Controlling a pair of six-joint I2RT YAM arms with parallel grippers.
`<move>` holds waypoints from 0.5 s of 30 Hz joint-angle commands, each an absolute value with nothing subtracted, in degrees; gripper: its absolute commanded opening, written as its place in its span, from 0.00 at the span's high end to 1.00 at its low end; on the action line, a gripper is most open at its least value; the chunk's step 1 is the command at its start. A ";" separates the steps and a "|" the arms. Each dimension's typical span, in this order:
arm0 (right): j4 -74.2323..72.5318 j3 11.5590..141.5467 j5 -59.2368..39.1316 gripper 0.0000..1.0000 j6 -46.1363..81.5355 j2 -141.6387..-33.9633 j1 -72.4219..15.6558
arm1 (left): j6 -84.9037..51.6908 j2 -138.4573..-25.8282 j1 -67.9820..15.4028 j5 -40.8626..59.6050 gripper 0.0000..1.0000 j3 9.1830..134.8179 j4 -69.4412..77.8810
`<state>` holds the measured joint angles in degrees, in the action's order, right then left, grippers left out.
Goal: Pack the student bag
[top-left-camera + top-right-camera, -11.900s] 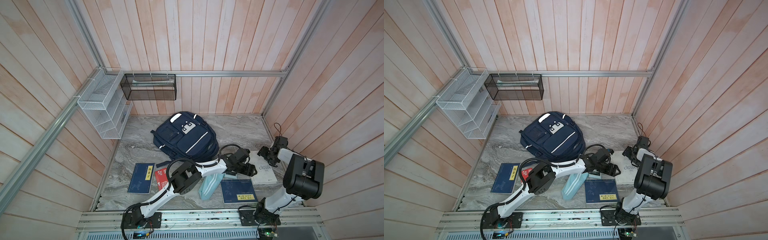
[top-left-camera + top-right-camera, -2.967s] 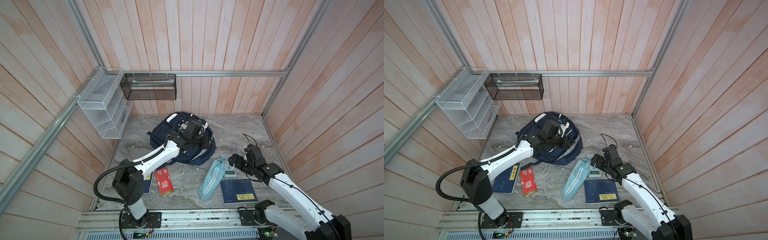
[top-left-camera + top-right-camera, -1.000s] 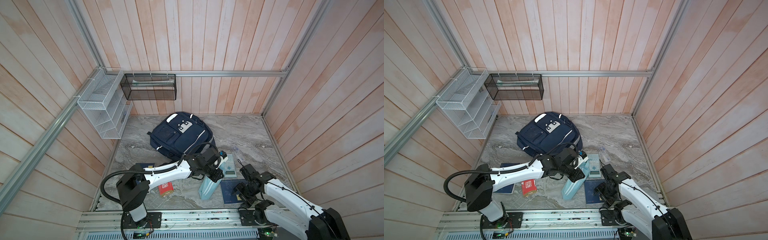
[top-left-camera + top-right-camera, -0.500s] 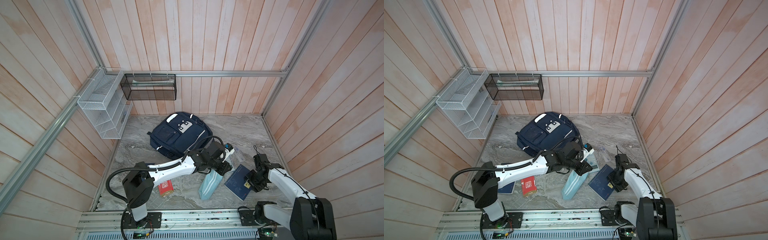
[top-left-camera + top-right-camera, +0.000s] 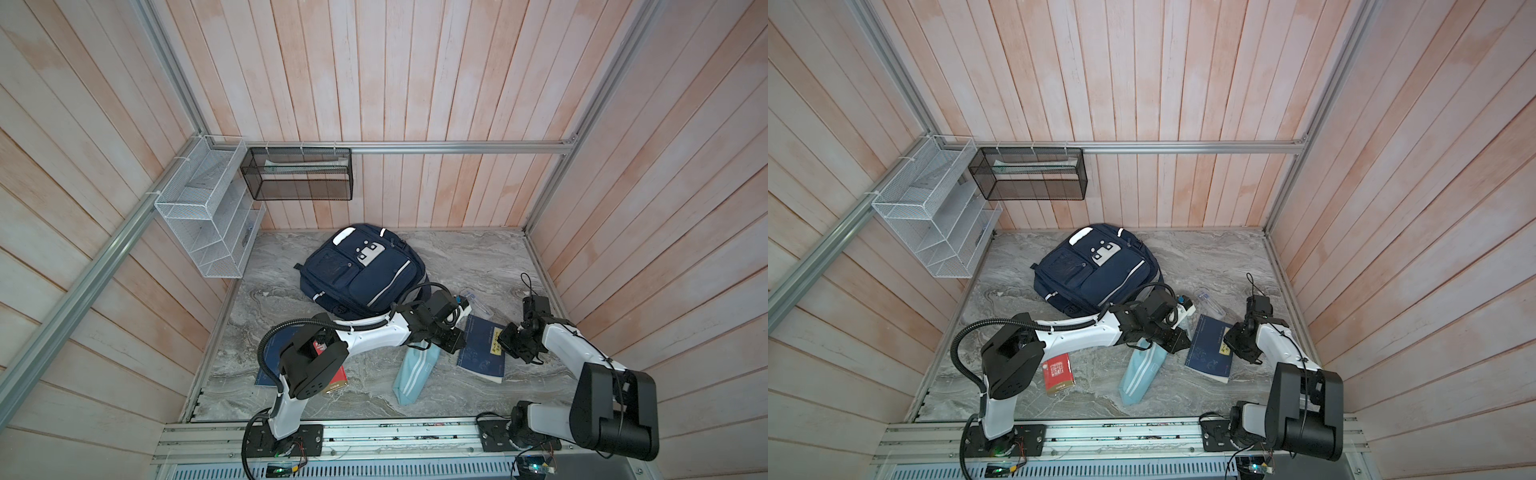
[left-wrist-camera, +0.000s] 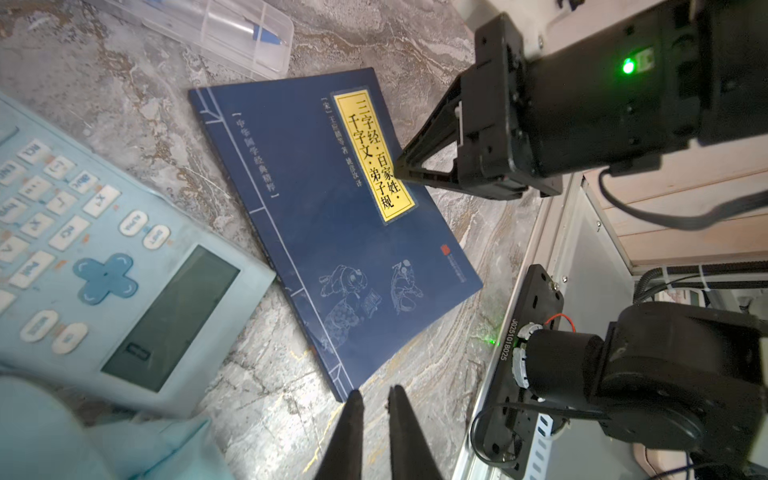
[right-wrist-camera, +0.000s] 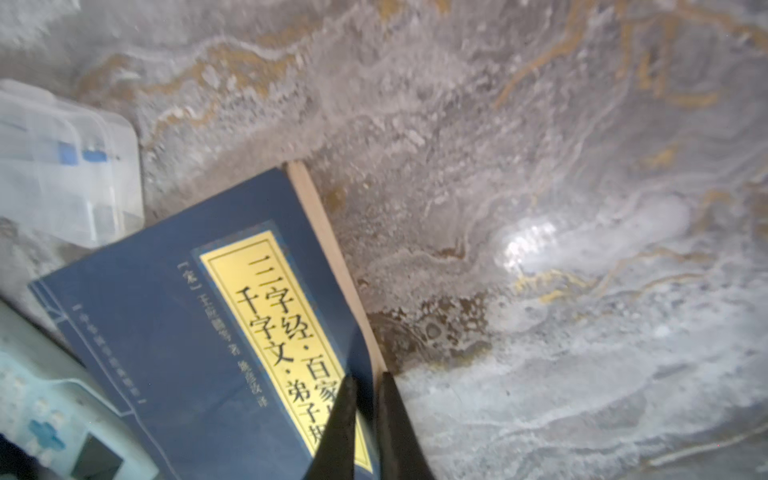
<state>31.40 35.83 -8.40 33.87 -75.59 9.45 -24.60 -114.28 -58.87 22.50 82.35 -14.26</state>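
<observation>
The student bag [image 5: 361, 270] is lying front-pockets-up by the back edge of the bench [image 5: 478, 257], about the middle, and I can't see an open mouth on it anywhere. The new bit is that the right gripper [image 7: 366, 380] just snapped closed. Its fingers [image 7: 340, 419] are now pinched on the fore-edge of the blue book [image 7: 187, 332], right next to the yellow title label [image 7: 270, 316]. A second ago they were spread wide and only hanging over it. The book has also swung round to a slant and sits farther from the front edge than it did. It looks to still be resting on the bench. The left gripper [image 6: 372, 392] has its tips nearly together with nothing between them, just off the book's corner and beside the calculator [image 6: 104, 257] and light-blue pouch [image 5: 415, 374]. Three seconds back it was up at the bag. My guess is this is another real pick: book grabbed, not lifted, the white book likely packed already. Someone has to open that bag first, and a thin pinch on a floppy cover could easily slip.
</observation>
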 commanded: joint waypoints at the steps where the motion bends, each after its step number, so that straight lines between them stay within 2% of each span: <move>1: 27.11 33.09 -12.91 1.00 30.02 -78.56 10.08 | -28.69 -117.53 -58.44 22.79 0.84 83.53 -11.27; 9: 25.87 32.31 -16.28 1.00 29.00 -69.25 12.62 | -31.95 -120.91 -57.74 21.89 0.82 86.19 -10.45; 15: 23.15 30.45 -23.28 1.00 29.69 -59.00 12.80 | -35.52 -119.41 -55.20 27.96 0.67 83.75 -5.90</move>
